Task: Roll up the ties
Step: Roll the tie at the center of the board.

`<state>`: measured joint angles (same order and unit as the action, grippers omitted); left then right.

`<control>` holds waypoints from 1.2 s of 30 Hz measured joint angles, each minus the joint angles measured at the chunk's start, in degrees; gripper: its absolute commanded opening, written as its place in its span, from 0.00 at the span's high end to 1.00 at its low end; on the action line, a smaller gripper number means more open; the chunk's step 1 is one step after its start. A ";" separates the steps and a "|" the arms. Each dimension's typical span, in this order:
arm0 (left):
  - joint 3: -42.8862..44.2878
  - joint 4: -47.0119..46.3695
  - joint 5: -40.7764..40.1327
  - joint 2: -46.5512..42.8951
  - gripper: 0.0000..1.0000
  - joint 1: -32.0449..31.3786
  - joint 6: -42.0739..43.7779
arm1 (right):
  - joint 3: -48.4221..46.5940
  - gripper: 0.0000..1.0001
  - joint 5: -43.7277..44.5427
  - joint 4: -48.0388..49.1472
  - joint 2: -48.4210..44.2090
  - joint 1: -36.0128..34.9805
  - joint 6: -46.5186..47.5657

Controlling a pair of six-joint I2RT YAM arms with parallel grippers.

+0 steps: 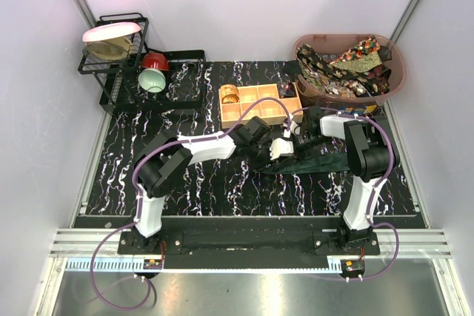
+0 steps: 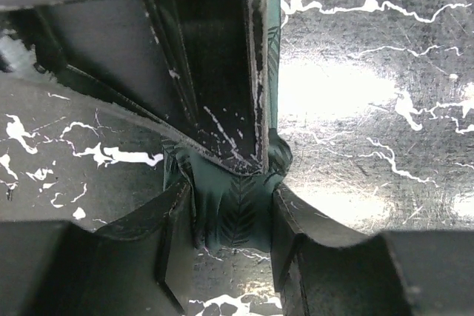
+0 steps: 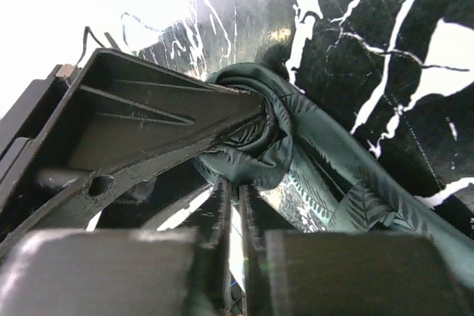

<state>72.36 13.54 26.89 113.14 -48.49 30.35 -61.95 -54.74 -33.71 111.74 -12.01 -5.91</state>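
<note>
— Left tool [image 2: 233, 216], status?

— Clamped. Its two fingers press a bunched fold of the green tie [image 3: 333, 175] between them, low over the worktop [image 1: 222, 183].

— Right tool [image 3: 238, 190]?

— Fingers nearly together, with only a thin slit between them. The tips meet the curled end of the same tie. Whether they nip the cloth cannot be told. Both tools meet nose to nose, right of centre.

— Surroundings, largest first.

— Worktop: black, marbled with white veins. Rear left: a black wire dish rack [image 1: 122, 72] carrying a pink plate [image 1: 111, 32], with a red bowl [image 1: 155, 61] and a pale green bowl [image 1: 152, 79] at its right side. Rear right: a brown oval basket [image 1: 398, 72] holding the patterned ties [image 1: 348, 68] in a heap, gold and red on dark. Rear centre: a tan wooden box [image 1: 244, 118] with square compartments, just behind the tools.

— Location of the green tie?

— On the worktop in front of the box. One end is curled up at the tools. The rest lies flat toward the right and passes beneath the right arm.
</note>
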 measured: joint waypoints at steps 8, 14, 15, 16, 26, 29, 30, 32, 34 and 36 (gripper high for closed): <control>-1.81 -2.78 1.64 0.02 0.32 0.87 -0.90 | -0.31 1.00 1.51 -0.66 0.42 0.20 0.15; -7.08 -12.66 7.39 -0.87 0.27 2.73 -4.04 | -1.16 1.00 4.07 -2.60 1.53 1.33 0.94; -8.48 -15.69 8.41 -0.87 0.26 3.06 -4.85 | -1.31 1.00 4.74 -2.99 2.05 1.60 0.96; -8.94 -16.83 8.81 -0.87 0.26 3.17 -5.11 | -1.38 1.00 4.85 -3.26 2.32 1.75 0.96; -10.73 -29.79 13.68 0.94 0.34 3.32 -8.61 | -3.67 1.00 6.05 -7.06 5.57 2.43 0.85; -10.47 -31.19 14.62 2.25 0.49 3.28 -9.14 | -4.11 1.00 5.92 -7.67 6.03 2.45 0.70; -10.32 -31.08 14.64 2.73 0.52 3.26 -9.11 | -4.15 1.00 5.84 -7.74 6.08 2.45 0.68; -9.73 -29.86 15.10 3.41 0.67 3.17 -8.83 | -4.15 1.00 5.77 -7.78 6.08 2.45 0.66; -9.01 -27.91 14.97 3.43 0.71 3.02 -8.24 | -4.15 0.90 5.68 -7.78 6.08 2.45 0.72; -7.69 -25.05 14.38 3.43 0.72 2.78 -6.84 | -4.15 0.82 5.55 -7.93 5.97 2.60 0.81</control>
<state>64.66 -11.51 41.28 116.57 -45.71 23.51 -66.11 -49.19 -41.65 117.71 -9.41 -5.10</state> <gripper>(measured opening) 0.410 0.074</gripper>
